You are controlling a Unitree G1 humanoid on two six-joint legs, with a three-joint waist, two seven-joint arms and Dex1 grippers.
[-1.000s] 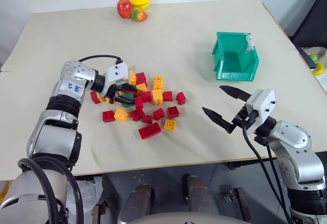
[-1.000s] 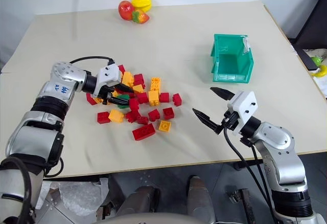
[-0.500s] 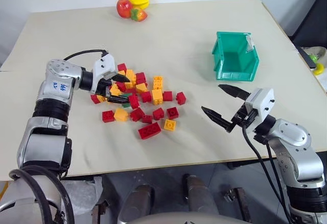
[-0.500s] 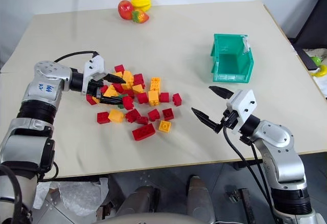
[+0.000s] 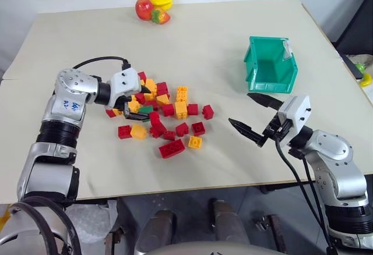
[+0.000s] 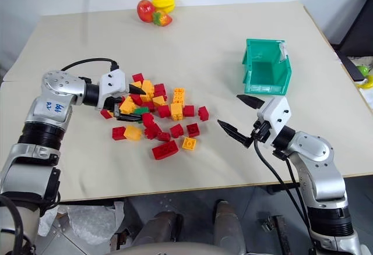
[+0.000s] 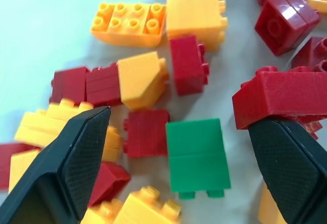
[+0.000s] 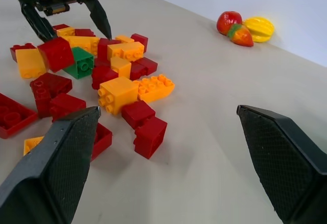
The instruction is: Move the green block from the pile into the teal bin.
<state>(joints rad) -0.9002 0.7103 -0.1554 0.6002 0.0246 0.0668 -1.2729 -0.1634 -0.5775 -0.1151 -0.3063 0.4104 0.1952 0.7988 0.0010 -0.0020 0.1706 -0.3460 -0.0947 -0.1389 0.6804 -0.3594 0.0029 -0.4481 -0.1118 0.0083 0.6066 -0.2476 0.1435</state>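
The green block (image 7: 196, 155) lies flat on the table at the near left side of the pile (image 5: 166, 112) of red and orange-yellow bricks, touching its neighbours. My left gripper (image 5: 135, 100) hovers open just over that end of the pile, with the green block (image 6: 140, 110) below the gap between its fingers (image 7: 76, 157) and nothing gripped. The teal bin (image 5: 271, 66) stands upright at the right back of the table, its cut-away front toward me. My right gripper (image 5: 241, 110) hangs open and empty in front of the bin, to the right of the pile.
Toy fruits (image 5: 152, 6) lie at the table's far edge. A long red brick (image 5: 171, 148) and an orange one (image 5: 194, 142) mark the pile's near side. Bare tabletop lies between the pile and the bin. Off the table's right edge sits a yellow-green object (image 5: 362, 74).
My left gripper has opened wider and drawn back a little from the pile toward the left. The green block stays on the table. The right arm has kept still.
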